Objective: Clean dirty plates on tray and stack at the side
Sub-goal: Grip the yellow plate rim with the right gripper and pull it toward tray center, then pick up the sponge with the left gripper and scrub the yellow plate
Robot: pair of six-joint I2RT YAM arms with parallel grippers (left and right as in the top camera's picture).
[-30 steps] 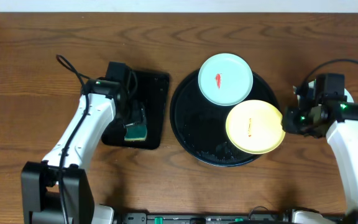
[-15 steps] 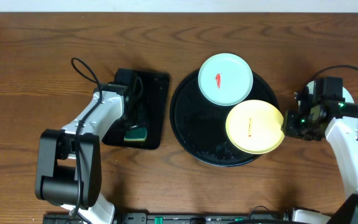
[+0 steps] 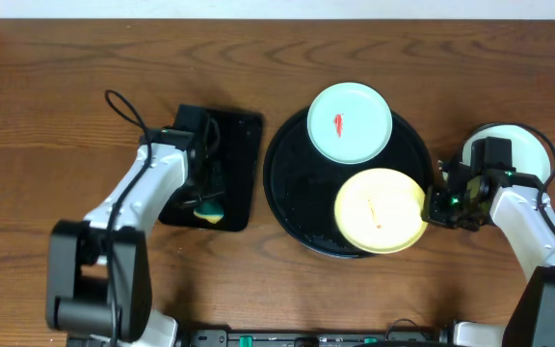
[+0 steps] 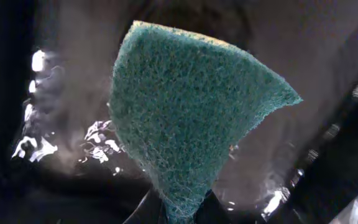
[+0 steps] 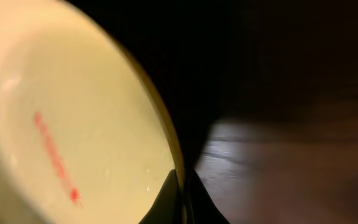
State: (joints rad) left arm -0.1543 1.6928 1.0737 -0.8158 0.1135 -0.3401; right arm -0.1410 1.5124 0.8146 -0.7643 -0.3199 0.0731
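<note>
On the round black tray (image 3: 297, 183) sit two plates. The pale blue-green plate (image 3: 350, 122) at the back carries a red smear. A pale yellow plate (image 3: 379, 210) with a red streak (image 5: 55, 162) lies at the front right. My right gripper (image 3: 436, 204) (image 5: 184, 186) is shut on the right rim of the yellow plate (image 5: 73, 124). Over at the left, my left gripper (image 3: 204, 200) (image 4: 188, 210) is shut on a green sponge (image 4: 191, 118), pinching its lower corner.
The sponge (image 3: 210, 210) hangs over a small rectangular black tray (image 3: 244, 145), wet and glossy, left of the round one. A pale plate (image 3: 528, 145) lies on the wood partly under my right arm. A cable loops near the left arm (image 3: 123, 106).
The left gripper closed on the sponge. The right gripper moved in and closed on the yellow plate's rim, and the plate shifted left. The pale plate at the right came into view.
</note>
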